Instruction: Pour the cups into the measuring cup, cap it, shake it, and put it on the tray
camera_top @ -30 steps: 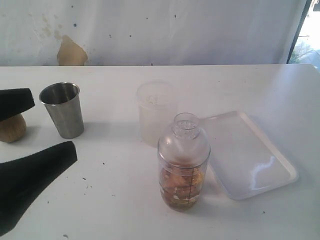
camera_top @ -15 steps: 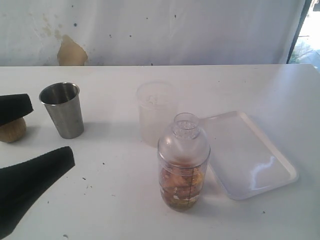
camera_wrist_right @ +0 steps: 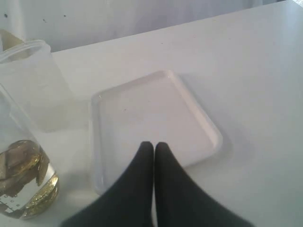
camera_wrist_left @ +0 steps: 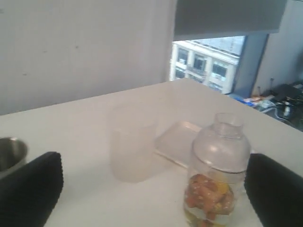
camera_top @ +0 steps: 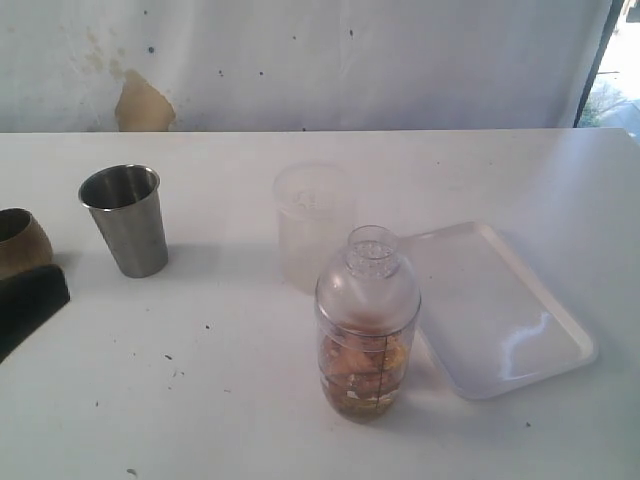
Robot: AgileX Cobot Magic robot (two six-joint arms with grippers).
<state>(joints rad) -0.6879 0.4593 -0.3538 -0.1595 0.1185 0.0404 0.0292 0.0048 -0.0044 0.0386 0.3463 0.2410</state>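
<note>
The measuring cup (camera_top: pixel 367 330) stands near the table's middle with a clear domed cap on it, holding orange-brown pieces and yellowish liquid. It also shows in the left wrist view (camera_wrist_left: pixel 218 182) and the right wrist view (camera_wrist_right: pixel 19 170). The steel tumbler (camera_top: pixel 126 220) stands upright at the left, with the wooden cup (camera_top: pixel 20 242) at the left edge beside it. The white tray (camera_top: pixel 500 305) lies right of the measuring cup. My left gripper (camera_wrist_left: pixel 154 163) is open wide and holds nothing; one black finger (camera_top: pixel 28 300) shows below the wooden cup. My right gripper (camera_wrist_right: pixel 154 145) is shut, empty, pointing toward the tray (camera_wrist_right: pixel 156 109).
A frosted unmarked cup (camera_top: pixel 313 225) stands just behind the measuring cup, and shows too in the left wrist view (camera_wrist_left: pixel 132 149). The table's far edge meets a white wall. A window and buildings show beyond the table's right end.
My left gripper has drawn back to the left, nearly out of the exterior view, uncovering the wooden cup. The cups, measuring cup and tray have stayed put.
</note>
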